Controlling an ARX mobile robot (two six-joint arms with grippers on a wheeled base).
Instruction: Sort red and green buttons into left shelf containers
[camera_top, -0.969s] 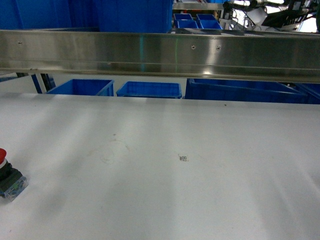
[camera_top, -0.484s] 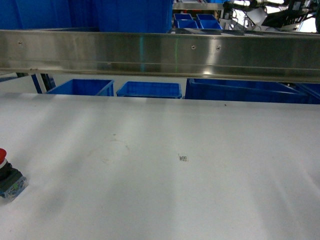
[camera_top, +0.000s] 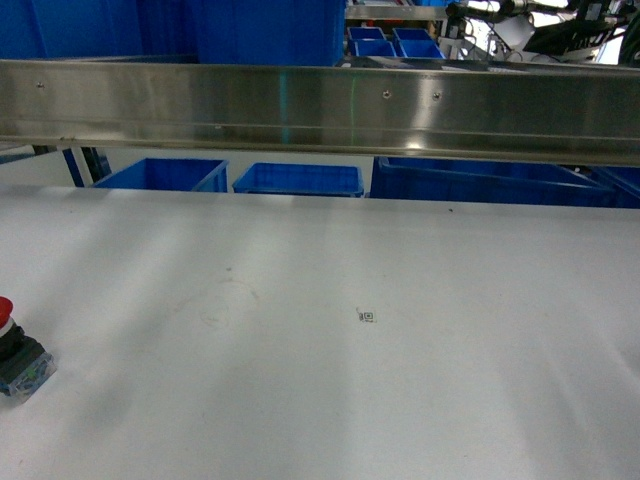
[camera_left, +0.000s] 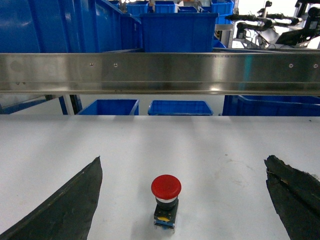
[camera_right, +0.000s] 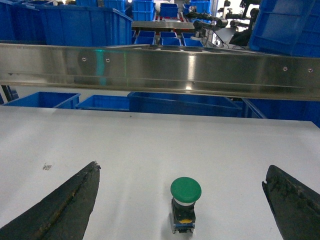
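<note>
A red button (camera_left: 166, 186) with a domed cap, white ring and black body stands upright on the white table (camera_left: 225, 145). It sits between the wide-apart dark fingers of my left gripper (camera_left: 183, 160), which is open and touches nothing. The head view shows the same red button (camera_top: 14, 352) at the far left edge. A green button (camera_right: 185, 190) of the same build stands upright between the fingers of my right gripper (camera_right: 182, 167), also open and apart from it. Neither gripper shows in the head view.
A stainless steel shelf rail (camera_top: 320, 108) runs across above the table's far edge. Blue bins (camera_top: 298, 180) stand behind and below it, and larger blue crates (camera_left: 177, 31) stand above. A small square marker (camera_top: 367, 317) lies mid-table.
</note>
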